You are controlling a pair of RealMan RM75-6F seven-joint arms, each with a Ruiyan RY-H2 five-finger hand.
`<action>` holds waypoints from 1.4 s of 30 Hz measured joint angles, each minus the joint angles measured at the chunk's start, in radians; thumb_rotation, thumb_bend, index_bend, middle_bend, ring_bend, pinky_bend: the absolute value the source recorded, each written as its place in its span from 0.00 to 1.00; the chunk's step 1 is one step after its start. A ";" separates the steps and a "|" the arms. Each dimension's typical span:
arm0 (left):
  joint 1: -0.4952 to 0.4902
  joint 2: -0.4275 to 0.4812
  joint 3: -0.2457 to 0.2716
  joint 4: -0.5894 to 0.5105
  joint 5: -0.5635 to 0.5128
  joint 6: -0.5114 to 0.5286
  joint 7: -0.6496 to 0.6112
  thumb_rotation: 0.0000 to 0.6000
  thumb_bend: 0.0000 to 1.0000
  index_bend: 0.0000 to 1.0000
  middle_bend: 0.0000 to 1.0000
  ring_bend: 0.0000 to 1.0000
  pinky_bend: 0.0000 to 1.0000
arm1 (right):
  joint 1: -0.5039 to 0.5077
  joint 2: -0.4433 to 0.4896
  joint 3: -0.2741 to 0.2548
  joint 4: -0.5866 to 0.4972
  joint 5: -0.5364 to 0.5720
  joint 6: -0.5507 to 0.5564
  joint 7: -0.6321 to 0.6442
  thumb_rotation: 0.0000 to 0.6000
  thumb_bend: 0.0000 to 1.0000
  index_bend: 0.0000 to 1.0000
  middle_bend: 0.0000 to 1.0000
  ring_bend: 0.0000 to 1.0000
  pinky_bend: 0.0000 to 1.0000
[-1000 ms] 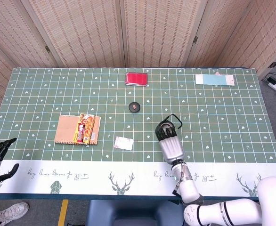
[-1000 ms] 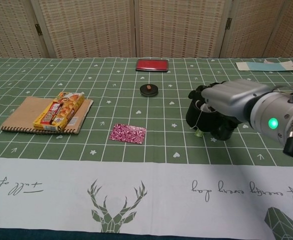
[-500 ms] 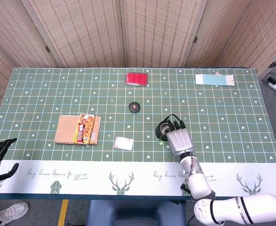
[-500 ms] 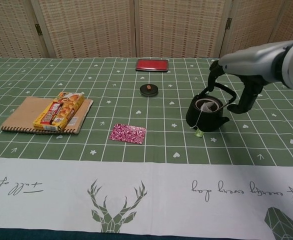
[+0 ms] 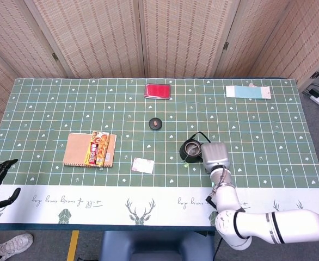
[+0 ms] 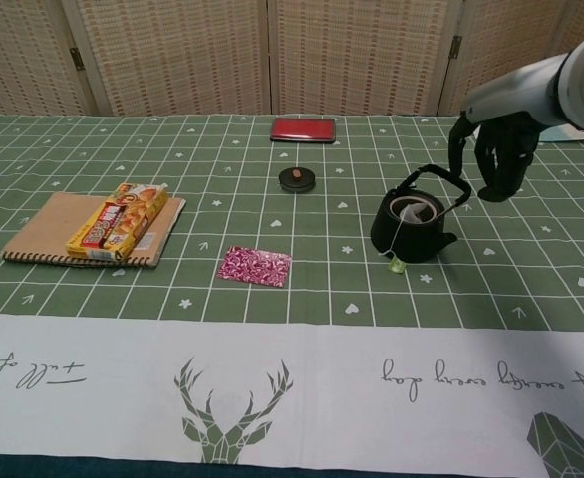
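Beside teapot (image 6: 412, 225), lifted right hand (image 6: 497, 154)

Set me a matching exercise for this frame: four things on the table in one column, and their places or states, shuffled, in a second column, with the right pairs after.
Things:
1. black teapot
2. snack box
3. red case
4. pink patterned packet

Places or states:
A. lying on the brown notebook
B. flat on the cloth between the notebook and the teapot
C. lidless, tea bag tag hanging over its side, just below the right hand
D. at the far edge of the table, near the screen

Pairs: 1-C, 2-A, 3-D, 4-B
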 measured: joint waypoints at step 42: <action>0.003 0.018 -0.004 0.027 0.006 0.006 -0.084 1.00 0.35 0.10 0.14 0.17 0.14 | 0.177 -0.185 0.051 0.443 0.383 -0.201 -0.201 1.00 0.44 0.10 0.80 0.66 0.60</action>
